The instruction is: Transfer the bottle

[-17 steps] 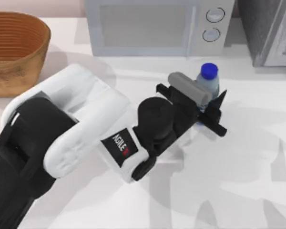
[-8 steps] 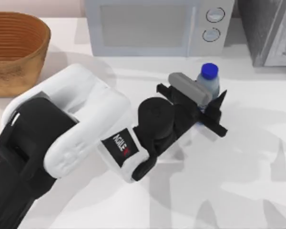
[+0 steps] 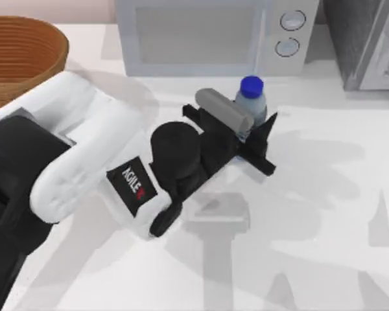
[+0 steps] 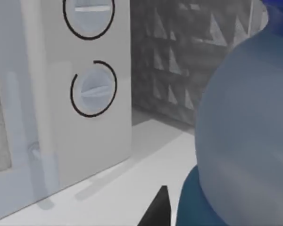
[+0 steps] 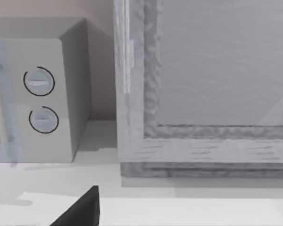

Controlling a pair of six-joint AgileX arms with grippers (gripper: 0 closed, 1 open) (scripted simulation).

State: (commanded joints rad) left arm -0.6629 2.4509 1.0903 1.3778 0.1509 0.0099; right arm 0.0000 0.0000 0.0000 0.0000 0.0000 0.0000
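The bottle point(image 3: 252, 103) is clear with a round blue cap and stands upright in front of the right part of the microwave's door. My left gripper point(image 3: 253, 122) is shut on its body, one black finger on each side. In the left wrist view the bottle point(image 4: 245, 132) looms very close, its clear body above a dark blue band, with a black fingertip point(image 4: 158, 212) beside it. The right wrist view shows a black fingertip point(image 5: 80, 209) of the right gripper above the table, facing the back of the scene.
A grey microwave point(image 3: 207, 35) stands at the back, right behind the bottle. A woven basket point(image 3: 19, 61) sits at the back left. A grey speckled block point(image 3: 369, 42) fills the back right corner. Open white tabletop point(image 3: 324, 227) lies in front and to the right.
My left arm has moved left and toward the back of the table, carrying the bottle with it. The bottle stays upright between the fingers.
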